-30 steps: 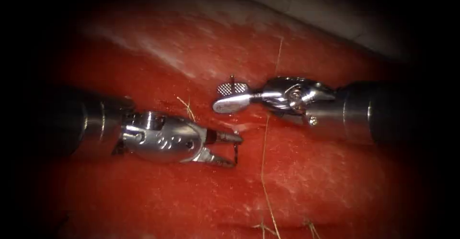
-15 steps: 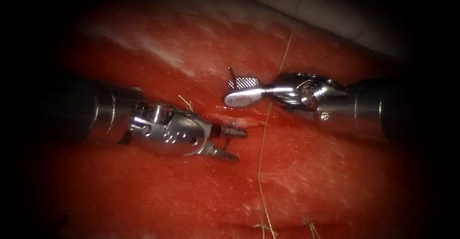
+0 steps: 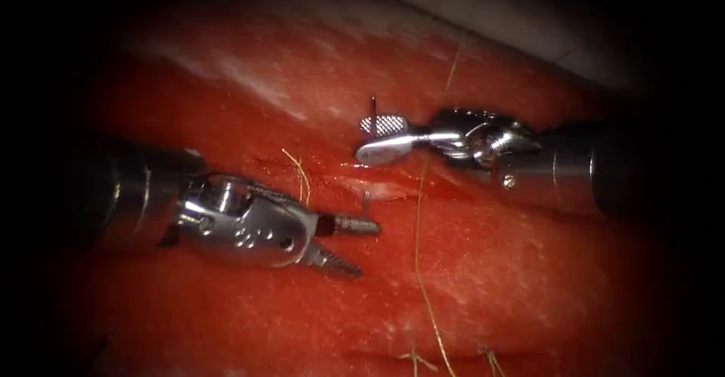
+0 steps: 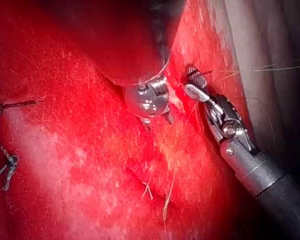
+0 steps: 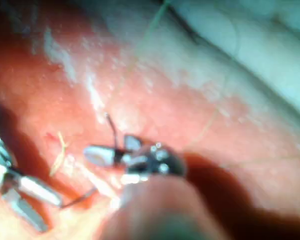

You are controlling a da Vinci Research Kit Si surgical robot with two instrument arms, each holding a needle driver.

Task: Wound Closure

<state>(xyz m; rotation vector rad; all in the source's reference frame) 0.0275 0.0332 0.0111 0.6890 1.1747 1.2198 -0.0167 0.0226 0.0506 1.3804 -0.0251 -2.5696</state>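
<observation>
Your right claw (image 3: 375, 137) is clenched on the needle (image 3: 372, 105), gripping it near one end; that short end sticks up toward twelve o'clock above the jaws, clear of the tissue (image 3: 529, 271). In the right wrist view the rest of its curve runs down from the jaws toward the tissue near the left tool. Your left claw (image 3: 361, 247) is released and grasps nothing, resting at seven o'clock from the right one. The thread (image 3: 417, 233) trails across the tissue toward six o'clock.
</observation>
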